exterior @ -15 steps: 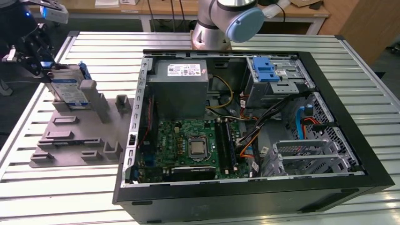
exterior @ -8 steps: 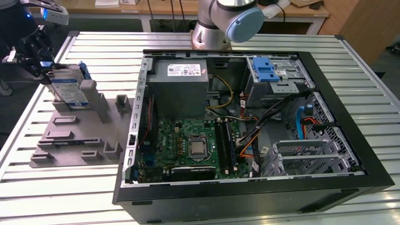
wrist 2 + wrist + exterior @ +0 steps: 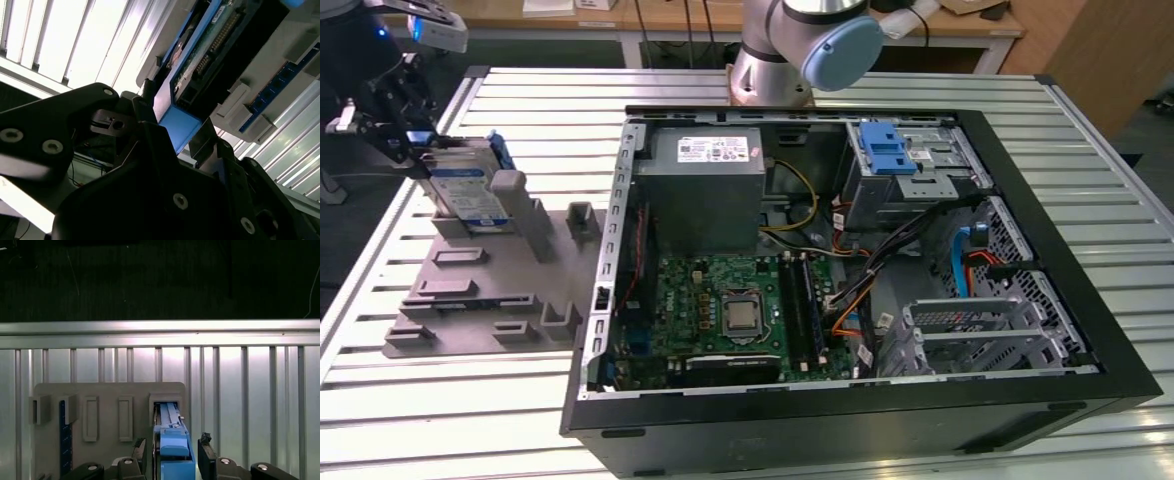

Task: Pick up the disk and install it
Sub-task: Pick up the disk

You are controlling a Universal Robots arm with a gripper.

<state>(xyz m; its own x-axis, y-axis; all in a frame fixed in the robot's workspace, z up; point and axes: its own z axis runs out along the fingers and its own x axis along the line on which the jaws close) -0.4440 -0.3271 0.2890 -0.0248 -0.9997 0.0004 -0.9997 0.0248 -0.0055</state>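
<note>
Disk (image 3: 460,190) stands on its thin edge in a slot of a grey holder (image 3: 467,290). That holder lies flat on the ribbed metal table (image 3: 454,420), just outside the big black computer case (image 3: 854,430), on the exterior view's left of the case. I can see the disk's white and blue label from here, and a blue plastic frame runs around its edge. The black gripper (image 3: 411,140) sits over the top end of the disk, well apart from the case. In the first wrist view the blue frame of the disk (image 3: 175,450) is right between the two black fingers (image 3: 206,452), with the grey holder (image 3: 105,390) under it. In the second wrist view the gripper (image 3: 175,127) has one finger on each flat side of the disk (image 3: 200,45), and they stand part open around it, so the gripper is not yet closed on the disk. The lower part of the disk is down in its slot. A thin dark blue strip (image 3: 62,435) stands in another slot of the same holder. The case lies on its side with the lid off. Inside it are a grey box with a white sticker (image 3: 707,185), a green board (image 3: 720,310), and a metal cage with a blue piece on top (image 3: 887,150). The robot arm (image 3: 801,40) rises just past the far side of the case.
</note>
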